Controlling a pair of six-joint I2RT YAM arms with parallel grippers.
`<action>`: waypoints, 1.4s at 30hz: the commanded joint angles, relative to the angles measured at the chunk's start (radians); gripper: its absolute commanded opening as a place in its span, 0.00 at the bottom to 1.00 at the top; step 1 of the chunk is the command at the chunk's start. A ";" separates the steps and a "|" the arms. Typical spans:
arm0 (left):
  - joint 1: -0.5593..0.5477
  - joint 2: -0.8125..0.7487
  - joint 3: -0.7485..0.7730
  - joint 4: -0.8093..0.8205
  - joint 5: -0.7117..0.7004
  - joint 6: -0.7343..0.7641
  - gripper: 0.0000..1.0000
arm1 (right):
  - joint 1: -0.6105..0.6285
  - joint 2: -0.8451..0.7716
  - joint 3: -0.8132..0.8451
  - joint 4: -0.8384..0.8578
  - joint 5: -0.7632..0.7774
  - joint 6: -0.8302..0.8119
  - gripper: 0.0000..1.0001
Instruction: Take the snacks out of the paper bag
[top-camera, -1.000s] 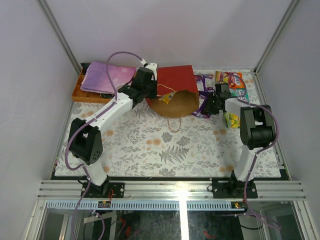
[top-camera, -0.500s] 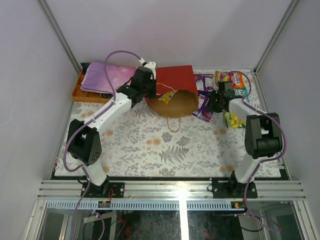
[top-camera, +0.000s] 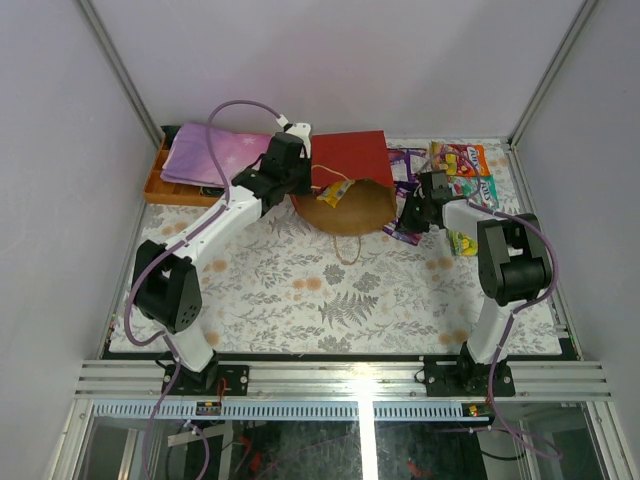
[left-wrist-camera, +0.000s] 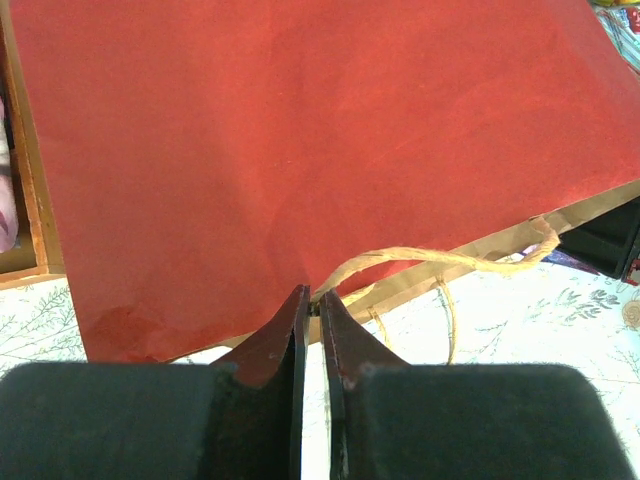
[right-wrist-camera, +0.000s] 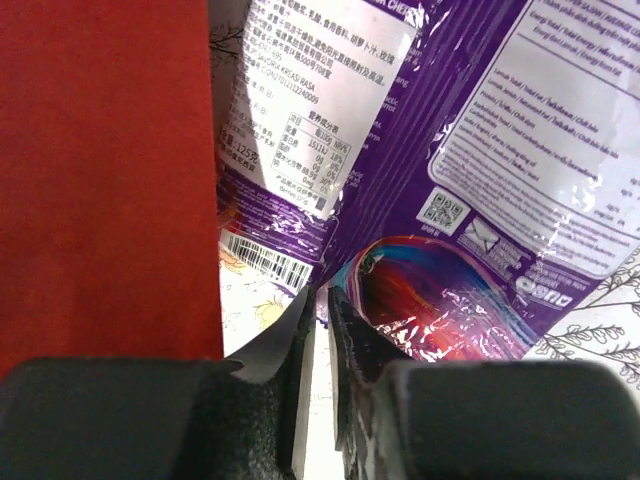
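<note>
The red paper bag (top-camera: 350, 160) lies on its side at the back, its brown mouth (top-camera: 350, 208) facing the near edge. A yellow-orange snack packet (top-camera: 333, 193) shows inside the mouth. My left gripper (top-camera: 300, 182) is at the bag's left rim, shut on the beige handle (left-wrist-camera: 430, 258) where it meets the red paper (left-wrist-camera: 300, 150). My right gripper (top-camera: 410, 212) is just right of the bag, closing on the edge of a purple packet (right-wrist-camera: 450, 290). A second purple packet (right-wrist-camera: 300, 110) lies beside it.
Orange (top-camera: 458, 158), teal-green (top-camera: 480, 188) and yellow (top-camera: 462, 241) candy packs lie on the table at the back right. An orange tray (top-camera: 158, 186) holding a pink-purple cloth (top-camera: 215, 152) stands at the back left. The bag's loose handle (top-camera: 348, 248) hangs toward the middle.
My right gripper has shifted slightly left toward the bag, now closing on the purple packet, and its elbow has swung. The left gripper and the bag have stayed in place.
</note>
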 joint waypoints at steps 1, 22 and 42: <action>0.011 -0.030 -0.011 -0.009 -0.041 0.008 0.06 | -0.016 0.025 -0.041 0.042 -0.059 0.015 0.14; 0.011 -0.071 -0.033 -0.019 -0.012 0.054 0.07 | -0.129 -0.079 -0.264 0.071 -0.085 0.087 0.08; 0.012 -0.095 -0.026 -0.020 0.006 0.061 0.08 | -0.161 -0.480 -0.361 0.069 -0.014 0.070 0.36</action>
